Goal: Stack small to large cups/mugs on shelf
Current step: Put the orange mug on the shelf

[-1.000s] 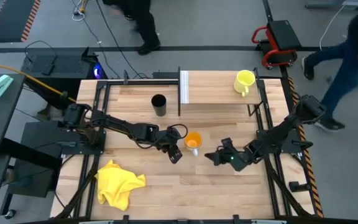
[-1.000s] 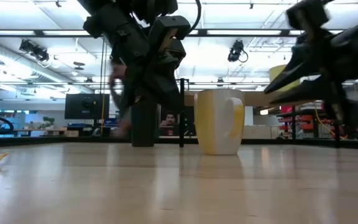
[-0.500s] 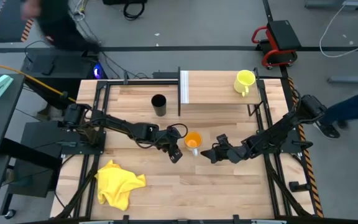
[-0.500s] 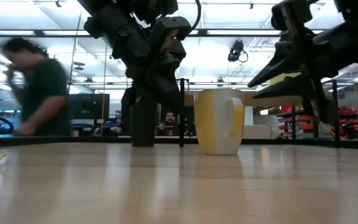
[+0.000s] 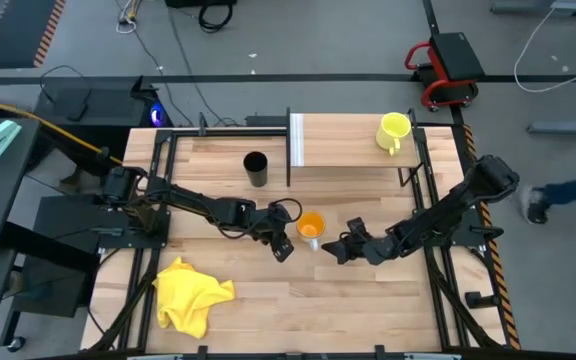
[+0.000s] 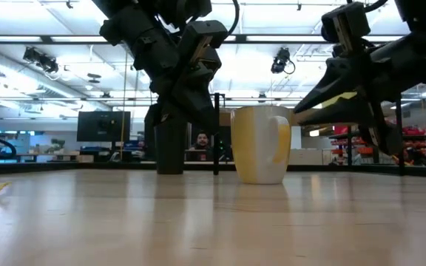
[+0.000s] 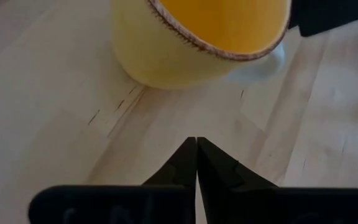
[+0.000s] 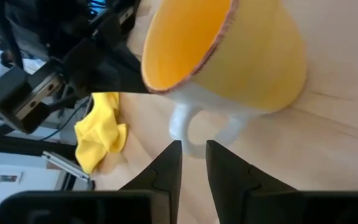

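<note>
An orange cup (image 5: 310, 226) with a pale base and a white handle (image 8: 201, 127) stands upright on the tabletop. My left gripper (image 5: 281, 247) is shut and empty just left of and nearer than the cup (image 7: 197, 37). My right gripper (image 5: 336, 250) is open by a narrow gap, and its fingertips (image 8: 169, 155) point at the handle from the right without touching it. A black cup (image 5: 256, 168) stands on the table left of the shelf's white end panel (image 5: 295, 140). A yellow-green mug (image 5: 393, 130) stands on the light-wood shelf (image 5: 348, 152), at its right end.
A crumpled yellow cloth (image 5: 190, 292) lies near the table's front left. Bare planks lie in front of the cup and both grippers. A person's leg (image 5: 568, 190) shows beyond the table's right edge.
My right gripper has moved toward the table's left, closing in on the orange cup's handle side. The cup has stayed where it was. People behind and beside the table have walked on.
</note>
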Controlling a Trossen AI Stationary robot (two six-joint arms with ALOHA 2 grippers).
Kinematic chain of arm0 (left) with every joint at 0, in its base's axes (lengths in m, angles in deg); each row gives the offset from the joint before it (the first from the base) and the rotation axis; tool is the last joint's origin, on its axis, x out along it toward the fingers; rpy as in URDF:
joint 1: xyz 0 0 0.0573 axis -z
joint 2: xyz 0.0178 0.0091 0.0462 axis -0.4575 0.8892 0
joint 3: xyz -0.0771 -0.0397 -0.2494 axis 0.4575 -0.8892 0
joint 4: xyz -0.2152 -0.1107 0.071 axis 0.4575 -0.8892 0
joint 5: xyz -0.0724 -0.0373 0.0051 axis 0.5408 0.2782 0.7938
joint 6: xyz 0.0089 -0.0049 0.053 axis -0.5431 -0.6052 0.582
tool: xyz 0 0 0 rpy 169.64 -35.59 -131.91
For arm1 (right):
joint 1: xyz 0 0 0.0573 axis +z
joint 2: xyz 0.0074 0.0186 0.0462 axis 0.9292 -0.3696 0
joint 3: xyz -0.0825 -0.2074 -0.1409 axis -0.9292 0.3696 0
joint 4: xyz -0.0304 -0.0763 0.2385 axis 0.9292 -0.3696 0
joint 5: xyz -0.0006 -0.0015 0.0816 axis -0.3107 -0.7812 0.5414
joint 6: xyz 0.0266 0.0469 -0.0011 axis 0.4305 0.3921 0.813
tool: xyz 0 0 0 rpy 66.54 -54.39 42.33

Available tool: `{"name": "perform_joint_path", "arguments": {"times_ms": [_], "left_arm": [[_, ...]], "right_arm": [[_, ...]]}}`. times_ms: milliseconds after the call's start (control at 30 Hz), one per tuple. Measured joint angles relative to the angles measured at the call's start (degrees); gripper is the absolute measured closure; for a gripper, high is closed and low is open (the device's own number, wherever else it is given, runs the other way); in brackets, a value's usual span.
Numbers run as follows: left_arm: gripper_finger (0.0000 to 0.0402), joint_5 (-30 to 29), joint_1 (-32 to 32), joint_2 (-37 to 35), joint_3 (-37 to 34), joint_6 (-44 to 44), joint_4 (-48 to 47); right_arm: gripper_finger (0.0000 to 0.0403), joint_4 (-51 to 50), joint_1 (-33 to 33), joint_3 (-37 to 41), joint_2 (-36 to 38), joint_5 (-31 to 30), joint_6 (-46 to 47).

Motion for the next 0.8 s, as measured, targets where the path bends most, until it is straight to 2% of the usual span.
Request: {"name": "perform_joint_path", "arguments": {"times_ms": [233, 800], "left_arm": [[0.0380, 0.00, -0.02, 0.02, 0.00, -0.08, 0.11], [0.0381, 0.00, -0.02, 0.02, 0.00, 0.07, 0.07]], "right_arm": [[0.0325, 7.11, 0.03, -0.02, -2.89, 0.08, -1.21], [0.0325, 5.26, 0.02, -0.22, -2.16, 1.17, 0.17]]}}
